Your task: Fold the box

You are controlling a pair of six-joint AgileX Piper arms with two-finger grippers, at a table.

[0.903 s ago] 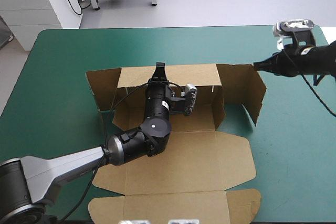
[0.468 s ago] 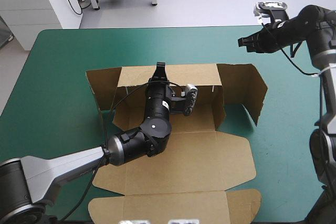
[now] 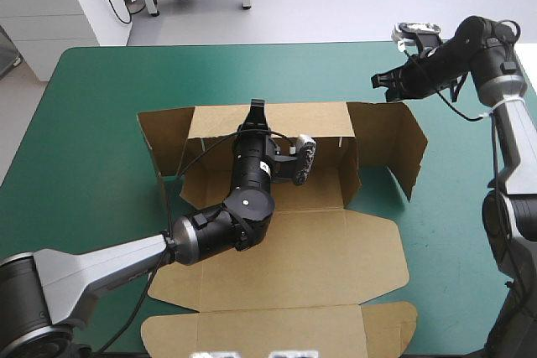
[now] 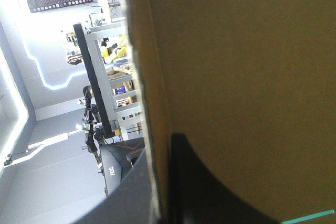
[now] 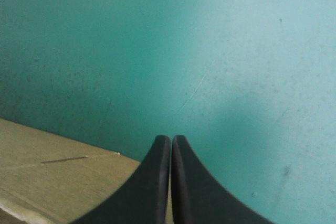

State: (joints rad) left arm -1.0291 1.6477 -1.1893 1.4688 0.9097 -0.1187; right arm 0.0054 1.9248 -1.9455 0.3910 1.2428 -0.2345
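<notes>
Where the table (image 3: 84,132) begins on the left: bare teal-green cover, up to the edge of the board.
Box (image 3: 323,249): a cut brown sheet, partly raised. It lies in the middle of the table and reaches toward the near edge.
Left flap (image 3: 164,144): standing, angled outward from the left end of the rear wall.
Left arm (image 3: 101,270): enters from the near left corner, crosses above the lid and the box's floor, and reaches to the rear wall.
Left gripper (image 3: 254,110): at the top edge of the rear wall, left of its middle. In the left wrist view the black fingers stand nearly together with the board's edge running between them, so they are clamped on the box.
Rear wall (image 3: 315,121): raised along the far side, its inner face showing from above.
Lid (image 3: 294,278): flat on the cover, on the near side of the box's floor.
Right wall (image 3: 390,140): standing, swung outward from the right end of the rear wall.
Right gripper (image 3: 379,81): in the air just beyond the box's far right corner, pointing toward the table's left and apart from the board. In the right wrist view its black fingers meet in one pointed arch, closed on each other. Teal-green cover lies ahead of it and a strip of brown board beside it.
</notes>
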